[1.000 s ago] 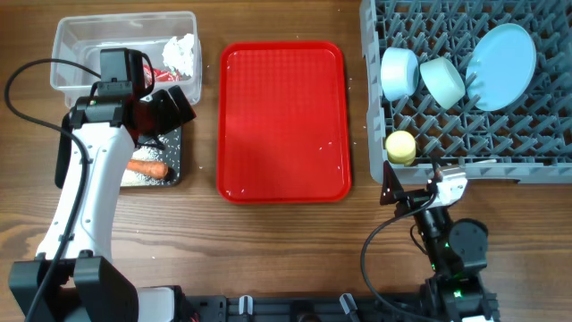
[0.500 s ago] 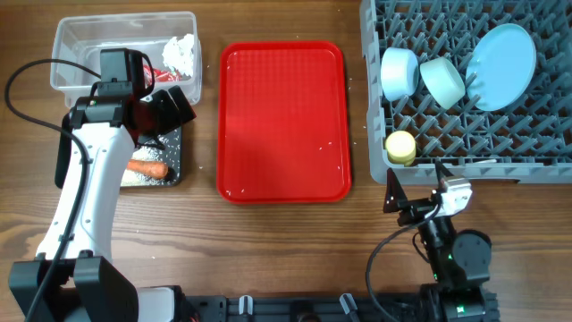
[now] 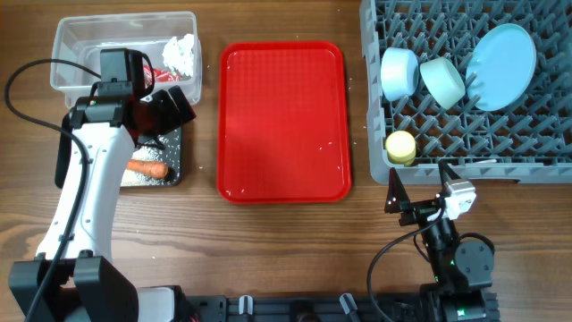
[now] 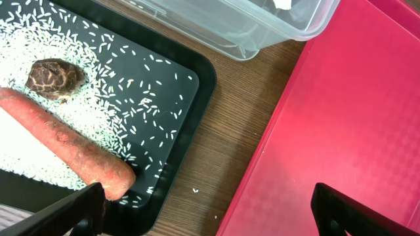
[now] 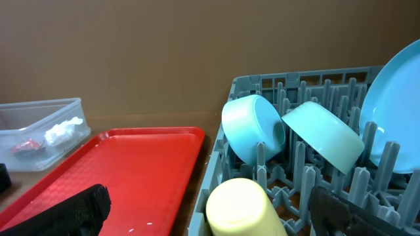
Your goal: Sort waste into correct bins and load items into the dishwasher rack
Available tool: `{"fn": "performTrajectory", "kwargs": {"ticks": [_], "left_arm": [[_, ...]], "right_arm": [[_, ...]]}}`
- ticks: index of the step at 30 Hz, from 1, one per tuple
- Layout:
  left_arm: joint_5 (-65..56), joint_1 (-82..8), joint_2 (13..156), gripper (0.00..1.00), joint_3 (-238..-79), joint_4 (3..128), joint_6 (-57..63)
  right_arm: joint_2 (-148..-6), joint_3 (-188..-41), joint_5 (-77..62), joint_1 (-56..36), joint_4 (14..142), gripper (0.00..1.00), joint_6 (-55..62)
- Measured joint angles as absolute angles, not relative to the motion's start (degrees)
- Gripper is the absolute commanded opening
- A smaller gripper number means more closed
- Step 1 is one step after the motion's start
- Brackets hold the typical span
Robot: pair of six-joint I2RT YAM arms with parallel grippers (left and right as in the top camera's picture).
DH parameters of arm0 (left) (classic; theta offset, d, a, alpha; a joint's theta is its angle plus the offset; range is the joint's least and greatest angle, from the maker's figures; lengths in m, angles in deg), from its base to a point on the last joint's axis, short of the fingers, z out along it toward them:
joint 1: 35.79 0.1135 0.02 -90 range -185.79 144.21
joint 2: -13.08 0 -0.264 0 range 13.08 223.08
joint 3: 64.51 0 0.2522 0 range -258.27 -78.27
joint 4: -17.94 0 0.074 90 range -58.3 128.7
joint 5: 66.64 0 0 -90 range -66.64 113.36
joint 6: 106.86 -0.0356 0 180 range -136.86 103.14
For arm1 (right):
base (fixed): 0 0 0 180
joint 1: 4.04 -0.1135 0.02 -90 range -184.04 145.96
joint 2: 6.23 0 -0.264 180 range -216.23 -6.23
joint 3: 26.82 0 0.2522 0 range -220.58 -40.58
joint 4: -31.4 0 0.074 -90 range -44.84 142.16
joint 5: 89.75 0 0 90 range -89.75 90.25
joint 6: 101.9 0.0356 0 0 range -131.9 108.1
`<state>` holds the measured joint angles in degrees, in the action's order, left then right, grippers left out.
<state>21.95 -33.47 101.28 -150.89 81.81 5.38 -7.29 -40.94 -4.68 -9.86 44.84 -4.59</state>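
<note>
right gripper (image 3: 417,182) is nearest, over bare table (image 3: 268,259) just on the near side of the dishwasher rack (image 3: 465,170). jaws spread wide, nothing in them, not touching the rack. its camera looks far-ward into the rack.

yellow cup (image 3: 400,146) lies on its side in the rack's near-left corner. in the right wrist view it sits just ahead of the open fingers.

left side: black tray (image 4: 190,85) is near-left of the red serving tray (image 3: 281,121), with a strip of wood between them. in it i see the carrot piece (image 4: 65,147) lying across the near part, a brown food lump (image 4: 56,77) just beyond it, and rice grains (image 4: 125,111) scattered around both. one stray grain (image 4: 195,190) is on the wood beside the tray.

left gripper (image 4: 209,193) hangs over the black tray's right edge. jaws fully apart, holding nothing.

the red serving tray is in the middle with only a few white specks on it.

further back in the rack, a pale bowl (image 3: 399,72) and a mint-green bowl (image 3: 442,80) stand tilted on the pegs side by side. the pale blue plate (image 3: 500,64) leans to their right.

far left: clear tub (image 3: 80,36) is just beyond the black tray. it holds crumpled tissue (image 3: 180,52) and the red wrapper (image 5: 26,145), which the left arm partly hides from overhead.
</note>
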Motion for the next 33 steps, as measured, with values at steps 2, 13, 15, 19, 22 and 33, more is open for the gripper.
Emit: {"fn": "performTrajectory", "kwargs": {"ticks": [2, 13, 15, 19, 22, 33], "left_arm": [[21.95, -33.47, 101.28, 1.00, -150.89, 81.81, 5.38], [21.95, -33.47, 101.28, 1.00, -150.89, 81.79, 5.38], [21.95, -33.47, 101.28, 1.00, -150.89, 81.81, 5.38], [21.97, -33.47, 101.28, 1.00, -150.89, 81.79, 5.38], [21.95, -33.47, 101.22, 1.00, -150.89, 80.69, 5.36], [21.92, -33.07, 80.41, 1.00, -137.45, 54.14, 4.40]], "right_arm": [[-7.29, -40.94, -4.68, -9.86, 44.84, 1.00, -4.59], [-7.29, -40.94, -4.68, -9.86, 44.84, 1.00, -4.59], [-7.29, -40.94, -4.68, -9.86, 44.84, 1.00, -4.59], [-7.34, -40.94, -4.68, -9.86, 44.84, 1.00, -4.59], [-7.36, -40.94, -4.68, -9.86, 44.89, 1.00, -4.59], [-7.40, -40.94, -4.68, -9.86, 44.97, 1.00, -4.59]]}}
